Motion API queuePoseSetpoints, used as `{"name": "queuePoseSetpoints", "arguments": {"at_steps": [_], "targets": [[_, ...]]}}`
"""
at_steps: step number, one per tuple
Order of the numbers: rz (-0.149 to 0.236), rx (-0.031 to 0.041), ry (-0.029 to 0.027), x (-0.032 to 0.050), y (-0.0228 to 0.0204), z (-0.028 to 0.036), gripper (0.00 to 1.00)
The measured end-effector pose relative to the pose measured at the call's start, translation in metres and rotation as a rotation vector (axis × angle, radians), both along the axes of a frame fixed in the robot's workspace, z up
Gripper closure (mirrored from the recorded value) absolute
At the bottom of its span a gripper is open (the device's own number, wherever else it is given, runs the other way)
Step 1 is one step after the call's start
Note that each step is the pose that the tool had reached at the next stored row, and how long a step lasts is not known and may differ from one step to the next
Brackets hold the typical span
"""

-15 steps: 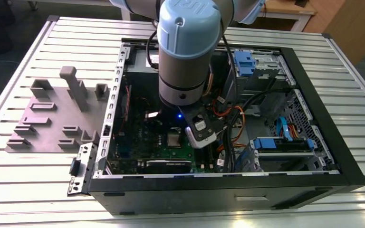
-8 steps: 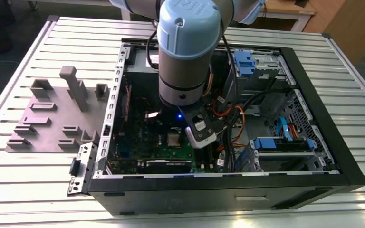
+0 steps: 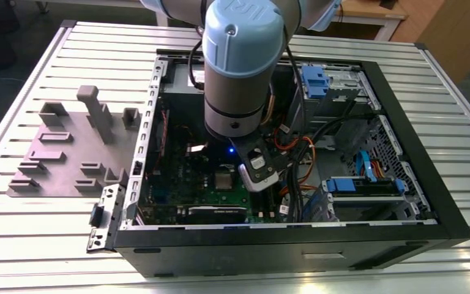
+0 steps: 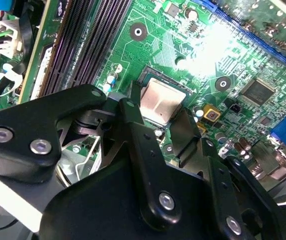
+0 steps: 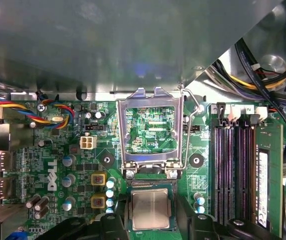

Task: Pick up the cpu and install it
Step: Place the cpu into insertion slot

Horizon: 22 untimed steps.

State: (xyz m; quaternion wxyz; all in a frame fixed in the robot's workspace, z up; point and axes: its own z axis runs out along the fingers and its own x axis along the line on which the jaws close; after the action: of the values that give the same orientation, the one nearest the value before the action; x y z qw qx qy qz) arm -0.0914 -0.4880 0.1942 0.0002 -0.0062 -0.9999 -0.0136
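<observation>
My pincer point(image 5: 151, 220) stands apart, one black finger point(image 5: 114, 222) on each side of the cpu point(image 5: 150, 209), with the chip in the gap between them. In the first wrist view a thin dark strip of socket frame point(image 5: 128, 207) shows between each finger and the chip's edge, so I judge that I am flanking it, not clamping it. In the second wrist view my pincer point(image 4: 158, 111) hangs low over the board, and the cpu point(image 4: 161, 100) lies level inside that frame.

I judge the chip to be light, stiff and thin. Its silvery lid looks smooth, so a hold from above would slip. The underside and the socket beneath it are likely the fragile parts. The place to hold it is two opposite edges of the darker rim, kept flat with no tilt.

The cpu lies with its metal top facing up toward my wrist. It is square, so it has no real long axis. Its edges run square with the socket frame and parallel to the memory slots point(image 5: 232, 170) beside it. The load plate point(image 5: 150, 132) stands open just beyond the socket, and the green motherboard point(image 5: 58, 165) shows through its window.

In the exterior view my arm point(image 3: 239, 67) reaches down into the open computer case point(image 3: 431, 233). A grey fixture point(image 3: 71, 153) sits well apart from it on the slatted table point(image 3: 22, 73).
</observation>
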Motion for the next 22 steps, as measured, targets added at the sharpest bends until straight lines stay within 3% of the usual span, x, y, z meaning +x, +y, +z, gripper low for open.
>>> {"name": "queuePoseSetpoints", "arguments": {"at_steps": [9, 11, 12, 22], "targets": [[0.000, 0.0008, 0.0000, 0.0000, 0.0000, -0.0027, 0.49], [0.000, 0.0004, 0.0005, -0.0001, -0.0001, -0.0027, 0.51], [0.000, 0.0004, 0.0003, 0.0000, -0.0001, -0.0027, 0.57], [-0.004, 0.0049, 0.0000, 0.0000, 0.0000, -0.0030, 0.57]]}}
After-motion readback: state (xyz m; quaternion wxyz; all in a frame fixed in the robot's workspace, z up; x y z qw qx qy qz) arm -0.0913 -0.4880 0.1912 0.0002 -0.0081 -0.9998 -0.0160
